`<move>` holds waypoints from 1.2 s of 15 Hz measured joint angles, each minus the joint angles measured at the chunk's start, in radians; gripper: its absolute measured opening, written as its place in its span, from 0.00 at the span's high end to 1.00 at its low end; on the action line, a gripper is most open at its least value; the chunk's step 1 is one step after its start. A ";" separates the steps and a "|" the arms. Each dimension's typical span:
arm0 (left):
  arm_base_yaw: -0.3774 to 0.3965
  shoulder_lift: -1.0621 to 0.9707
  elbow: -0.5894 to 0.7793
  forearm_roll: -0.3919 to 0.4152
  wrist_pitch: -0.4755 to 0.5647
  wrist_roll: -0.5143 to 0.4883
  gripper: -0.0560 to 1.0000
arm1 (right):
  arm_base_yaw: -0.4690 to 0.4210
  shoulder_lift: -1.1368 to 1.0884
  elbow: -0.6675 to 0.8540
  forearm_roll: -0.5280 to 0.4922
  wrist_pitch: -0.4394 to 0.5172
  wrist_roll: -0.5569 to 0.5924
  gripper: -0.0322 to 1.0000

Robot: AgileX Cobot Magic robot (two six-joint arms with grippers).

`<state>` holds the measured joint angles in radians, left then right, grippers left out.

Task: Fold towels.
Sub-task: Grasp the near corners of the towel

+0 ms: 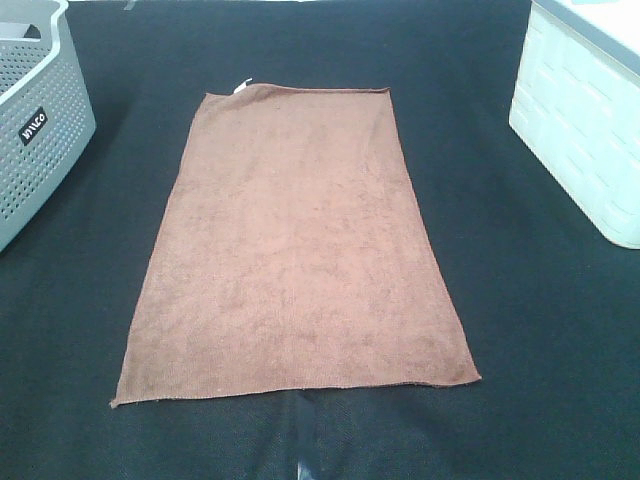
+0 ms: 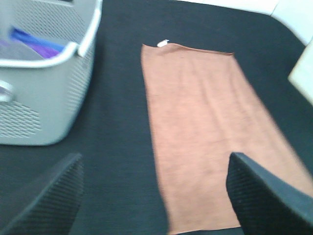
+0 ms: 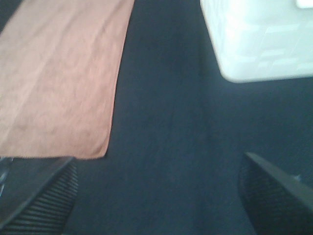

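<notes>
The reddish-brown towel (image 1: 295, 245) lies spread flat on the black table, long side running from front to back, with its small white tag (image 1: 241, 86) at the far left corner. It also shows in the left wrist view (image 2: 210, 137) and in the right wrist view (image 3: 61, 73). Neither gripper shows in the exterior high view. My left gripper (image 2: 154, 196) is open and empty, held above the table near the towel's front left corner. My right gripper (image 3: 156, 196) is open and empty over bare table, right of the towel's front right corner.
A grey perforated basket (image 1: 40, 120) stands at the back left; in the left wrist view (image 2: 44, 93) it holds blue and purple cloth. A white bin (image 1: 585, 120) stands at the back right, also in the right wrist view (image 3: 264, 39). The black table (image 1: 520, 330) surrounds the towel.
</notes>
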<state>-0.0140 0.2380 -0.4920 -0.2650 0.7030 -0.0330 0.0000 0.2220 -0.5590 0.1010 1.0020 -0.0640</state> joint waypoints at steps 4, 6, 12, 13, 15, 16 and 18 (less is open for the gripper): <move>0.000 0.326 0.004 -0.143 -0.071 0.023 0.23 | 0.000 0.380 -0.014 0.111 -0.008 0.001 0.16; 0.000 0.478 0.004 -0.195 -0.088 0.098 0.23 | 0.000 0.534 -0.014 0.140 -0.028 0.001 0.16; 0.000 0.880 0.004 -0.511 -0.191 0.447 0.23 | 0.000 0.866 -0.014 0.258 -0.151 -0.099 0.16; 0.000 0.944 0.004 -0.574 -0.202 0.522 0.23 | 0.000 0.914 -0.014 0.292 -0.167 -0.134 0.16; 0.000 1.067 0.004 -0.705 -0.212 0.675 0.23 | 0.000 1.017 -0.014 0.366 -0.228 -0.214 0.16; 0.000 1.113 0.004 -0.752 -0.214 0.735 0.23 | 0.000 1.056 -0.015 0.398 -0.261 -0.253 0.16; 0.000 1.188 0.004 -0.844 -0.234 0.834 0.23 | 0.000 1.133 -0.015 0.483 -0.307 -0.327 0.16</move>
<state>-0.0140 1.4260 -0.4880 -1.1090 0.4690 0.8010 0.0000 1.3550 -0.5740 0.5840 0.6950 -0.3910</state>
